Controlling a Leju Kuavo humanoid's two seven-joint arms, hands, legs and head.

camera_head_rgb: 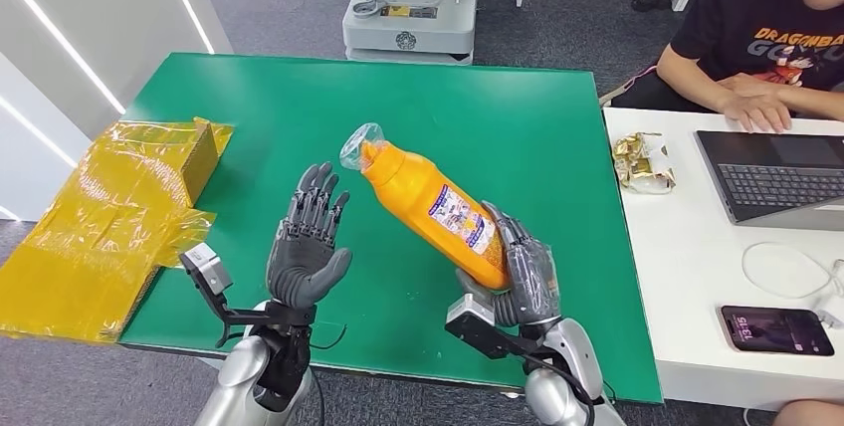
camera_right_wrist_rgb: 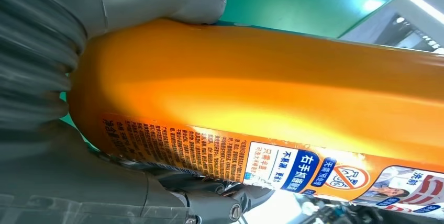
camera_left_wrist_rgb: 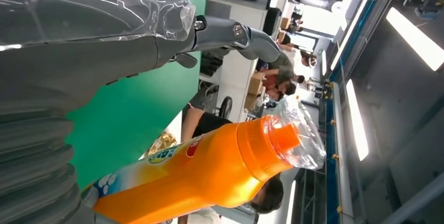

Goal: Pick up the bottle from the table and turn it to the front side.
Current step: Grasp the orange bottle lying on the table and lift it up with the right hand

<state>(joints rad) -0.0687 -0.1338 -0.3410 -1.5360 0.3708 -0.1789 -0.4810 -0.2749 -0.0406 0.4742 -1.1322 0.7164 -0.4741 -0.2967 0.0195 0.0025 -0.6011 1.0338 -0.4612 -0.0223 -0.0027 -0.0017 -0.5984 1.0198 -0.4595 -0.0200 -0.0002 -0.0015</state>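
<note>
Looking down from the head view, the right robot hand [camera_head_rgb: 520, 277] gripped the orange bottle [camera_head_rgb: 428, 207] by its base, tilted above the green tabletop [camera_head_rgb: 518, 117]; the left robot hand [camera_head_rgb: 309, 242] was spread, holding nothing. A yellow wrapped box [camera_head_rgb: 109, 217] lay well aside. From the left wrist, the bottle's cap [camera_left_wrist_rgb: 285, 137] sat under clear film, likely slippery. From the right wrist, the glossy body [camera_right_wrist_rgb: 262, 82] looked rigid; holding low seemed safest.

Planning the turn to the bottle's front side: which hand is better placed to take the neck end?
Left hand: open, raised beside the bottle, whose capped end tilts towards it. The right hand already grips the base.
</note>
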